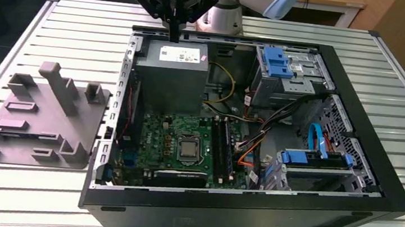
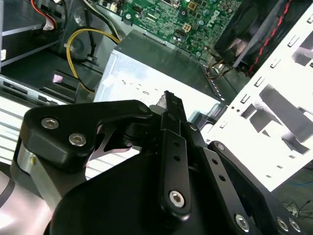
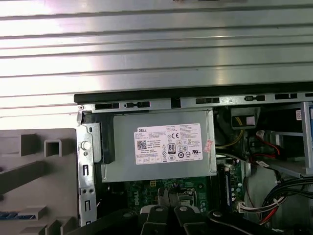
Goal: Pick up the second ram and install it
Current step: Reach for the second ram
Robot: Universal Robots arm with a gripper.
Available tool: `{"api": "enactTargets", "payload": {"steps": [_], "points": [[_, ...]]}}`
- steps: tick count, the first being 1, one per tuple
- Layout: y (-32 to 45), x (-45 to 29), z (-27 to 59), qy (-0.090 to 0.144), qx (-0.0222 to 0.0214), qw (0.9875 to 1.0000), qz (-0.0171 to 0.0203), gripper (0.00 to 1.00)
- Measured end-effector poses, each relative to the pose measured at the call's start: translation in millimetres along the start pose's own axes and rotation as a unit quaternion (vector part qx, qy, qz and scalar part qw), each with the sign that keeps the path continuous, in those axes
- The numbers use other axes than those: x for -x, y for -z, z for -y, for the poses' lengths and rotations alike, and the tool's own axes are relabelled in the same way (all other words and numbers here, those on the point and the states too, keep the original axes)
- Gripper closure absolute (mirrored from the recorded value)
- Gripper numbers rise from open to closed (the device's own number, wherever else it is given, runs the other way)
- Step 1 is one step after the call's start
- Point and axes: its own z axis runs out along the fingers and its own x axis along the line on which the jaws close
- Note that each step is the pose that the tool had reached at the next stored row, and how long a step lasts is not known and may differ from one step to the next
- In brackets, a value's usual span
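My gripper [image 1: 172, 38] hangs above the far edge of the power supply [image 1: 169, 73], clenched tight, with nothing that I can make out in its grip. The second ram [image 3: 17, 215], I judge, is light, stiff, thin and fragile, best pinched across its flat faces near mid-length, clear of the contact edge. It looks to be the blue strip lying in the grey fixture [image 1: 36, 124] outside the case, well apart from me, toward the exterior view's left.
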Motion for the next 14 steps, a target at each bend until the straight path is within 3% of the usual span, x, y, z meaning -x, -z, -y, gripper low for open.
{"api": "enactTargets", "payload": {"steps": [14], "points": [[0.9, -32.5, 2.5, 0.000, 0.0000, 1.0000, 0.0001, 0.90]]}}
